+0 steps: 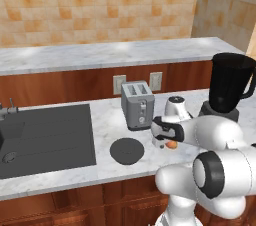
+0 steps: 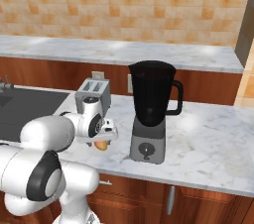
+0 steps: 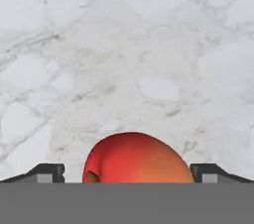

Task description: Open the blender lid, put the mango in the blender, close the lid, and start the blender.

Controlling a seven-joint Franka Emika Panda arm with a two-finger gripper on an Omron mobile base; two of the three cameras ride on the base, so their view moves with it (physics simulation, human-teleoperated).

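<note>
One mango sits between the wide hand's fingertips; the blender jar stands lidless.

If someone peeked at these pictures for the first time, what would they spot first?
Probably the tall black blender standing open-topped on the marble counter, with its round lid lying flat in front of the toaster. Next, the red-orange mango sitting between the fingertips of the open end effector.
</note>
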